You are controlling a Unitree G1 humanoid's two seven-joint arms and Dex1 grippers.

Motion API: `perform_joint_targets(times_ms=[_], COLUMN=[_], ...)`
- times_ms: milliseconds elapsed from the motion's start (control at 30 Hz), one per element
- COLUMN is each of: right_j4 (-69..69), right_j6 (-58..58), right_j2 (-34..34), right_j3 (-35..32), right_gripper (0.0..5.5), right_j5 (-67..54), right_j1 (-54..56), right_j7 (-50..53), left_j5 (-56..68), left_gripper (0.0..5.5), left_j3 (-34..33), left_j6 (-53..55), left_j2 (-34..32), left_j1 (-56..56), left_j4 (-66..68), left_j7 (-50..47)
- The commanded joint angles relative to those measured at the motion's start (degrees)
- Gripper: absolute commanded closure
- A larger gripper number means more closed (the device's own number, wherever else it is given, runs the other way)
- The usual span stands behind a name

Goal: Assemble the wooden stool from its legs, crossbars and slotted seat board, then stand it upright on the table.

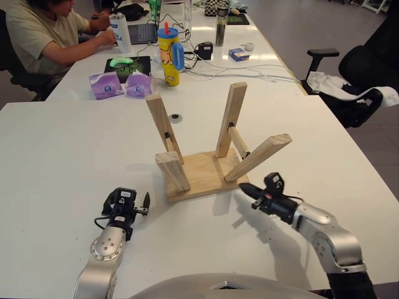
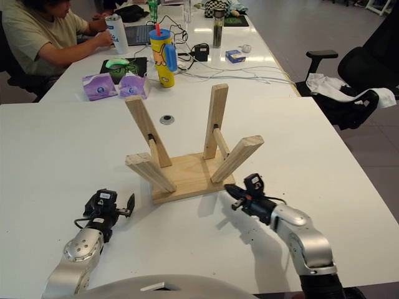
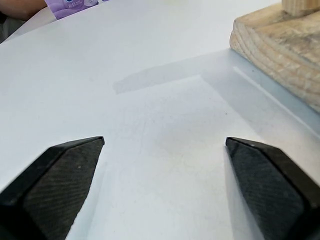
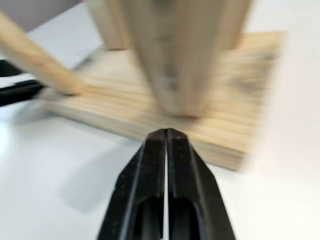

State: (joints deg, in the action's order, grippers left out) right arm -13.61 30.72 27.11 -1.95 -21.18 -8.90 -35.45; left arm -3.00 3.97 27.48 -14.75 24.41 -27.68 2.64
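White counter (image 1: 56, 162) bears the upturned stool (image 1: 194, 169); right end effector (image 1: 243, 188), pressed together, lies nearest its seat board (image 1: 202, 179); left end effector (image 1: 142, 208) spread apart

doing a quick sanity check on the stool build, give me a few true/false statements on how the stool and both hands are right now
1. The stool stands upright. False: it is upside down, its seat board flat on the table, its legs pointing up.
2. The left hand is open and holds nothing. True.
3. The right hand grips one of the legs. False: it is shut on nothing, its tip close by the seat board's edge.
4. A yellow cup with a blue lid stands on the next table, beyond the stool. True.
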Motion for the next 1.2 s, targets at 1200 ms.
perform_joint_targets(times_ms=[1200], right_j4=[0.85], right_j6=[-0.45], right_j2=[-11.10], right_j3=[4.99], right_gripper=[5.50], right_j5=[-2.36], right_j1=[16.01], right_j7=[-0.72], left_j5=[20.11], left_gripper=[0.99], left_j3=[8.46], left_j6=[5.18], left_j2=[-2.02], left_j1=[-18.80], left_j4=[-9.40], left_j7=[25.86])
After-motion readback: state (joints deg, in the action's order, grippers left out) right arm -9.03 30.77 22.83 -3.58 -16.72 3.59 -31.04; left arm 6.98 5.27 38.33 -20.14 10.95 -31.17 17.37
